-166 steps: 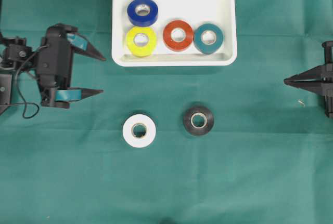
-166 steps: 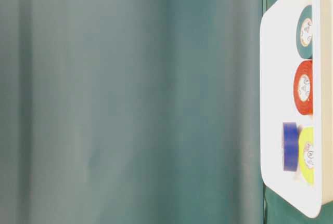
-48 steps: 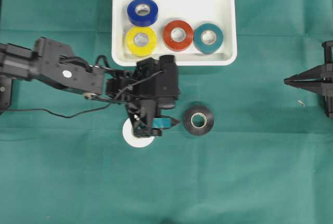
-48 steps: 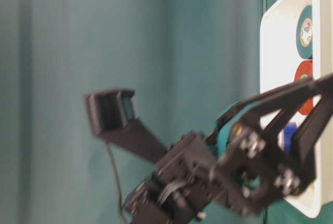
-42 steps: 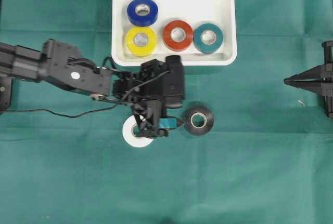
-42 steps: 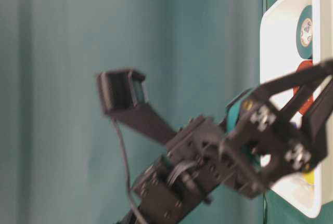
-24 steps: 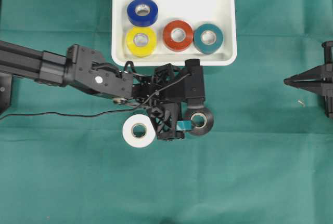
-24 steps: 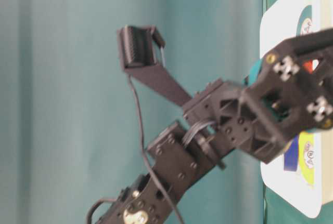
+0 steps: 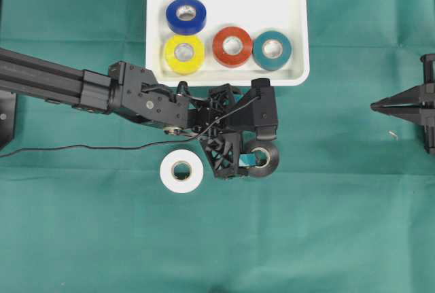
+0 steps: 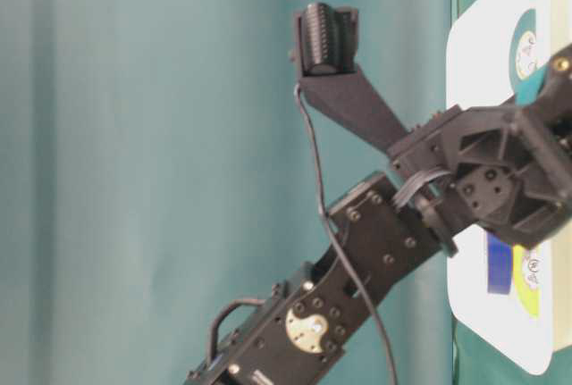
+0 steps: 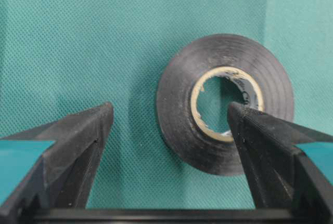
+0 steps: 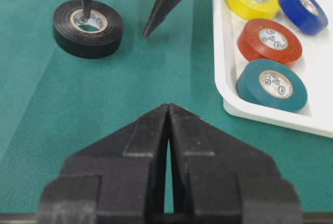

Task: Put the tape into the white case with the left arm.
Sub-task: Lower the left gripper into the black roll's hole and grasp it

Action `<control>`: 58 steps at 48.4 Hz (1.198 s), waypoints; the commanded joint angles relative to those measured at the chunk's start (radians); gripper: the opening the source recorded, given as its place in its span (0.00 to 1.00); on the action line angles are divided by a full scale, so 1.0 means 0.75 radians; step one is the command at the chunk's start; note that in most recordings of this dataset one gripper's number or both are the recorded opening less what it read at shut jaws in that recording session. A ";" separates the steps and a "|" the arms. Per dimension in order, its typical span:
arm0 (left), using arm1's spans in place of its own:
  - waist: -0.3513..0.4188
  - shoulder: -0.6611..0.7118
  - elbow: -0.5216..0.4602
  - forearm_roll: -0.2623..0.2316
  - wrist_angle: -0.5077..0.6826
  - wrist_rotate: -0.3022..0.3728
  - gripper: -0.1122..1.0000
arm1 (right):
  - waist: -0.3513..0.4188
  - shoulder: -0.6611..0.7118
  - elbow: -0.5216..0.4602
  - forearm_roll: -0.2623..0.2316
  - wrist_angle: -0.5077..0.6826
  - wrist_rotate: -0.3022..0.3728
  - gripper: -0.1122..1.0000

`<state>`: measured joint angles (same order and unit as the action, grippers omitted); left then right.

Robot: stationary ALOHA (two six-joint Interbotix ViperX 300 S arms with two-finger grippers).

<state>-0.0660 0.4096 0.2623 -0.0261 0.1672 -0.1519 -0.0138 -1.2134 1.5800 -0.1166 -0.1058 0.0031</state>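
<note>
Since the earlier overhead frames, the left arm (image 9: 102, 89) has extended from the left edge across the green cloth (image 9: 326, 225), passed the white tape roll (image 9: 181, 171), and brought the left gripper (image 9: 253, 149) over the black tape roll (image 9: 264, 157).

Left gripper state: jaws wide apart, holding nothing. In the left wrist view, one fingertip (image 11: 244, 125) stands over the roll's cardboard core, and the other fingertip (image 11: 96, 125) stands outside the roll on bare cloth. In the right wrist view, one finger points down into the core and the other reaches the cloth on the tray side. Whether either tip touches the roll cannot be told.

Black tape roll: lies flat on the cloth, just below the front rim of the white case (image 9: 296, 7), to the right of the white tape roll.

White case contents: blue roll (image 9: 185, 15), yellow roll (image 9: 183, 53), red roll (image 9: 232, 46), teal roll (image 9: 272, 49).

Right gripper (image 12: 168, 110): parked at the right edge of the overhead view, fingers pressed together, holding nothing.
</note>
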 commanded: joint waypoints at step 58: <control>-0.014 -0.157 -0.057 0.006 0.086 0.008 0.33 | 0.000 0.006 -0.012 -0.002 -0.014 0.000 0.02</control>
<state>-0.0736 0.3636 0.2393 -0.0245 0.2132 -0.1473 -0.0138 -1.2149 1.5800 -0.1166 -0.1058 0.0031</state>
